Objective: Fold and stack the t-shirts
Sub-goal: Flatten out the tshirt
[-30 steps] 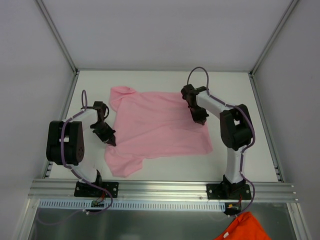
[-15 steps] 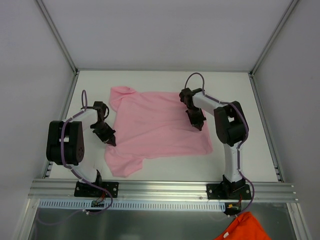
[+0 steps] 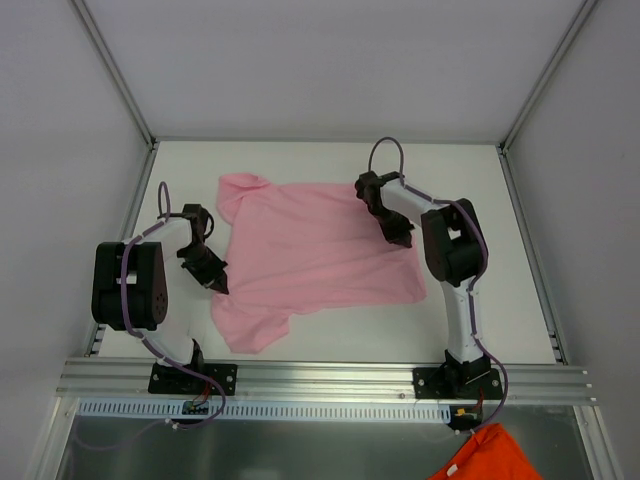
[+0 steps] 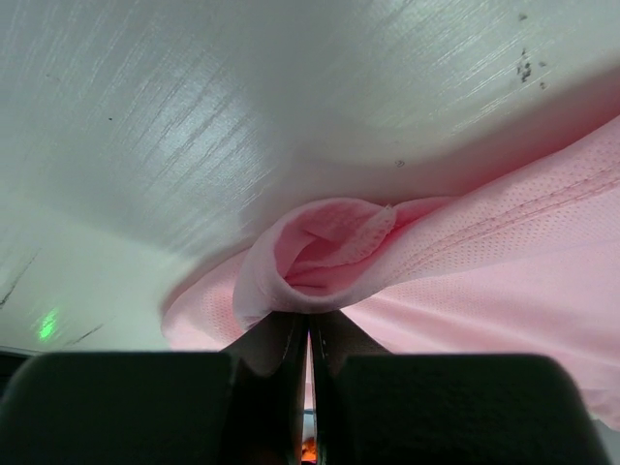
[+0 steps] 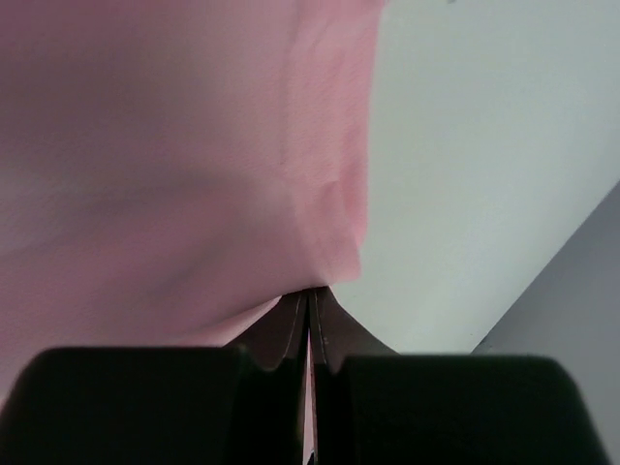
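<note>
T-shirt (image 3: 320, 255), light pink, laid mostly flat on white table (image 3: 480, 190). Table enclosed by pale grey walls (image 3: 60, 150). Aluminium rail (image 3: 330, 378) fixed along near edge, orange cloth (image 3: 487, 455) seen below it. Left gripper (image 3: 218, 284) clamped fully closed, shirt's left edge pinched. Right gripper (image 3: 404, 240) clamped fully closed, fabric pinched near right edge. Rolled fold at left fingertips and mesh weave shown only by left wrist view, not from above.
</note>
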### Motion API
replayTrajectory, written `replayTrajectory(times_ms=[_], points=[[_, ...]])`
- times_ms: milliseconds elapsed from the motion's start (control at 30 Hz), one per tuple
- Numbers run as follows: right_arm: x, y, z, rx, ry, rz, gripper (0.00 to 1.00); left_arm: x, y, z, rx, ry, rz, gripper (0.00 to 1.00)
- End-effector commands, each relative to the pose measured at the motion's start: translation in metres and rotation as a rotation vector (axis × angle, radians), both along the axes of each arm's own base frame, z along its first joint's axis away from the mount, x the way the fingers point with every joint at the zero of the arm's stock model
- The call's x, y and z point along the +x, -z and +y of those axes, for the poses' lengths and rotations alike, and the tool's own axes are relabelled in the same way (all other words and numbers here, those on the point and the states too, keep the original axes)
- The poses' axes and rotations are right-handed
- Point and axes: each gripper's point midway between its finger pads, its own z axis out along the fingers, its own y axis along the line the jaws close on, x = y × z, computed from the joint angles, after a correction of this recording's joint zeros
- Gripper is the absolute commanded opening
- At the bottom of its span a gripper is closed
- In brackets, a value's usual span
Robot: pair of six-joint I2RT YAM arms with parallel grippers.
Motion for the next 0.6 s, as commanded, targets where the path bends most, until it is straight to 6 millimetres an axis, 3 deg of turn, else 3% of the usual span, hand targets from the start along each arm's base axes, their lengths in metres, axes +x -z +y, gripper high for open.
replayTrajectory(times_ms=[0,100,233,300,333,367,433,467,567], points=[[0.024,-0.030,-0.017,-0.111,0.002,-0.121,0.01,-0.006,-0.007,0.009,0.030,0.017,0.002,0.00],[0.035,-0.044,-0.030,-0.213,0.005,-0.181,0.01,-0.006,-0.006,0.009,0.027,0.017,0.002,0.00],[0.034,-0.056,-0.046,-0.325,0.027,-0.208,0.01,-0.005,-0.005,0.008,0.018,0.016,-0.002,0.00],[0.028,-0.063,-0.044,-0.257,0.050,-0.222,0.01,-0.003,-0.005,0.007,0.013,0.018,-0.008,0.00],[0.023,-0.053,-0.027,-0.107,0.059,-0.192,0.01,-0.002,-0.005,0.007,0.010,0.019,-0.010,0.00],[0.020,-0.065,-0.022,-0.001,0.081,-0.205,0.01,-0.001,-0.005,0.006,0.009,0.019,-0.016,0.00],[0.005,-0.066,-0.006,0.136,0.099,-0.162,0.01,0.002,-0.005,0.005,0.000,0.018,-0.023,0.00],[0.000,-0.074,-0.002,0.163,0.091,-0.167,0.01,0.002,-0.005,0.005,-0.002,0.018,-0.025,0.00],[-0.021,-0.071,-0.001,0.176,0.094,-0.108,0.01,0.008,-0.009,0.003,-0.011,0.012,-0.050,0.00]])
